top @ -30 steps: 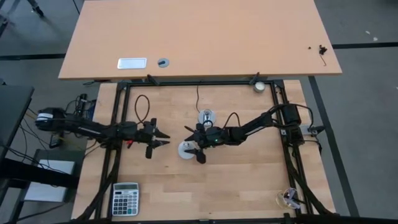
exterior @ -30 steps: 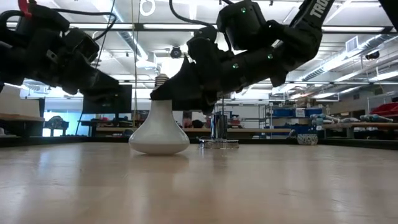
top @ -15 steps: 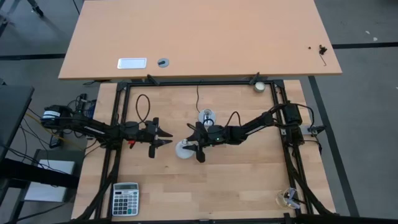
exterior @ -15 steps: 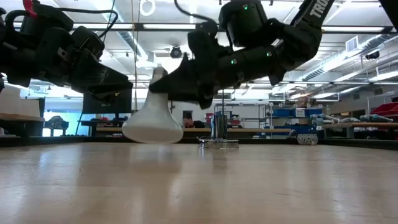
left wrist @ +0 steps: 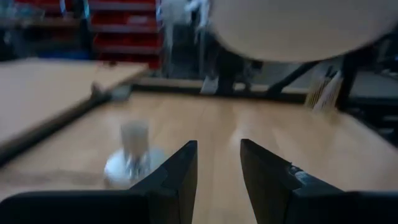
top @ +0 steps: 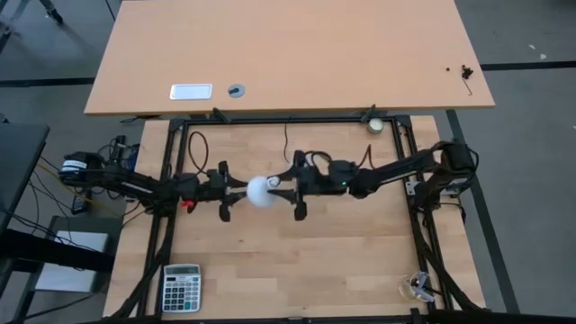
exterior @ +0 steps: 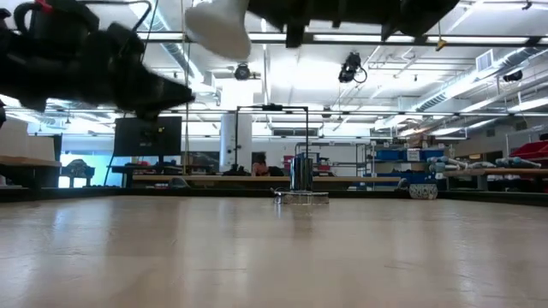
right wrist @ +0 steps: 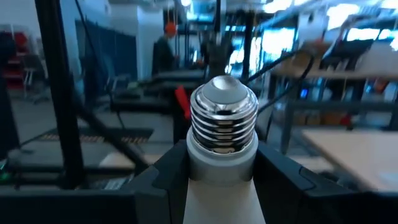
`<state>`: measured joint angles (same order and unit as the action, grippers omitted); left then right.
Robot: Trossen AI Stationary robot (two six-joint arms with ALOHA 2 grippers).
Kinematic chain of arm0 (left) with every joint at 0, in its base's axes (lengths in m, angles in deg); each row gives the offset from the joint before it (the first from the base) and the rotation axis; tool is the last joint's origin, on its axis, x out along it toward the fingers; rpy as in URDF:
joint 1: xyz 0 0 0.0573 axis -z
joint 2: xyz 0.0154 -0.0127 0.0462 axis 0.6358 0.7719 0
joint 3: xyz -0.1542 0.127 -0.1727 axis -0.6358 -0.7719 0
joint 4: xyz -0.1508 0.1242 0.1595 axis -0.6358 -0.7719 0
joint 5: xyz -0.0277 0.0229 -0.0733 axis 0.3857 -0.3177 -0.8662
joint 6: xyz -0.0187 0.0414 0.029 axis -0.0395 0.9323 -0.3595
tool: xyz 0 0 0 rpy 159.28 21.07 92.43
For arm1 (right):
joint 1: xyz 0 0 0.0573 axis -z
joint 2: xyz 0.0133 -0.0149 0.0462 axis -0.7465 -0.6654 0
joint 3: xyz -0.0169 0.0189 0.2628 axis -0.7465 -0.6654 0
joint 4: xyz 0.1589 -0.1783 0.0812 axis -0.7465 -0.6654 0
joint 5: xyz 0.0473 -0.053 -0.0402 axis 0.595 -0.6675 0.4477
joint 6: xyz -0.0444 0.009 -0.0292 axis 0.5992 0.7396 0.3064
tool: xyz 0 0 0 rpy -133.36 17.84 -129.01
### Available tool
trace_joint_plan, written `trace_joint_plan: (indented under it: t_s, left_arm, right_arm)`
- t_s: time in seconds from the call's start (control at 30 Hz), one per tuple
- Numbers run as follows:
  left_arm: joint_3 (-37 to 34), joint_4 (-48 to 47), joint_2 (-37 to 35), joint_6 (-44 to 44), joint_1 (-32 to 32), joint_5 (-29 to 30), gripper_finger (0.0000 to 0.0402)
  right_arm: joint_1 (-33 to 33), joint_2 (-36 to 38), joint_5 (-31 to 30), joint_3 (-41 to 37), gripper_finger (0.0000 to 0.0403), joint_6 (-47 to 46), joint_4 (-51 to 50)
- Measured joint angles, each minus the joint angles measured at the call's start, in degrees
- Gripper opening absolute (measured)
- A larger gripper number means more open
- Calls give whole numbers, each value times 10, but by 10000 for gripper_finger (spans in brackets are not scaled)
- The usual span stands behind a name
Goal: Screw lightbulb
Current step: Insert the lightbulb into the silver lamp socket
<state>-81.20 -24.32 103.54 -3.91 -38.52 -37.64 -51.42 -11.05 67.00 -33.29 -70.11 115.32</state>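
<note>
We are seeing the middle of the counter (top: 297,261) crowded up high: the right tool (top: 290,190) is holding the bulb (top: 259,190) well above the wood, and the left tool (top: 230,191) is hanging just beside the bulb's dome, its fingers parted with a narrow gap between them. Little room is showing between the two tools. Under them, in the low view, the surface is lying open. The socket (exterior: 300,178) is standing upright behind them, with its cord (top: 287,137) running to the far edge. The calculator (top: 182,288) is sitting at the near left corner, well apart. The near right stretch is lying open for passing, except for a clear object at the corner.
</note>
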Motion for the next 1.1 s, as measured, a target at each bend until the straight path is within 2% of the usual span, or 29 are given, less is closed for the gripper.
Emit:
trace_joint_plan:
  t_s: [0.2,0.37,0.53,0.67,0.93,1.1]
  left_arm:
    - [95,-8,34,63,13,-31,128]
    - [183,-32,117,101,26,-45,128]
    - [242,-12,203,104,33,-45,128]
    - [247,37,234,106,36,-45,128]
    - [221,180,232,102,36,-33,129]
    - [202,233,233,102,36,-32,129]
  right_arm:
    - [0,13,-2,0,154,15,64]
    - [-1,13,-22,0,154,23,90]
    - [-2,14,-25,0,154,30,109]
    - [-9,14,-27,0,154,35,105]
    - [-27,13,-38,1,154,57,90]
    - [-35,14,-50,1,154,65,84]
